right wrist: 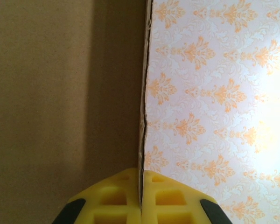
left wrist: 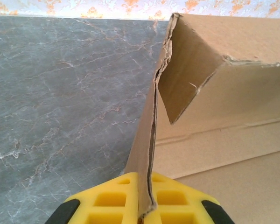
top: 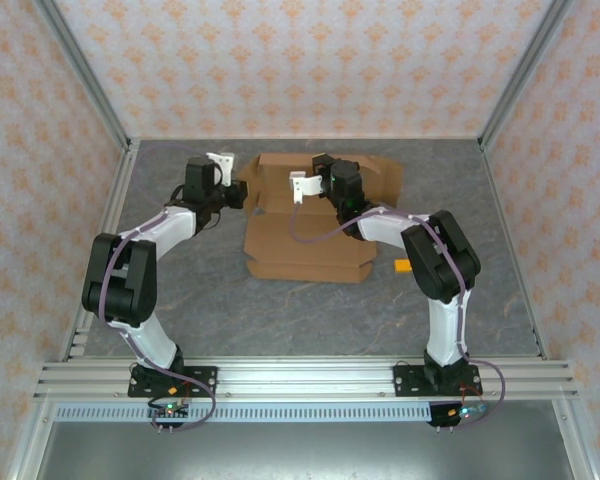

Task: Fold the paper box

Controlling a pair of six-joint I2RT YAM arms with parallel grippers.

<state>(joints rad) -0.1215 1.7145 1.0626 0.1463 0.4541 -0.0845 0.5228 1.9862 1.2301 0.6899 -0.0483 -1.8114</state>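
A: Toward the far side of the grey marbled table [top: 180,300] lies the paper box [top: 310,235], a plain brown die-cut sheet. Its near panel rests flat, with notched corners along the near edge; its far part is lifted off the surface.

B: And the hands?

A: The left gripper [left wrist: 146,205] has its yellow pads pressed together on the box's left side wall, seen edge-on. That wall stands upright, its edge ragged, and a flap at its top corner folds inward over the base. The right gripper [right wrist: 141,196] likewise pinches a cardboard panel edge between its pads. The panel is raised, with the patterned wall [top: 300,60] behind it.

B: What room surrounds the sheet?

A: Bare table runs between the box's near edge and the aluminium rail [top: 300,375] that carries the arm bases. A strip of bare surface lies left of the box, up to the frame, and one about as wide lies to the right. The far edge sits close to the back wall. A tiny orange block [top: 404,266] lies near the box's near right corner, apart from it.
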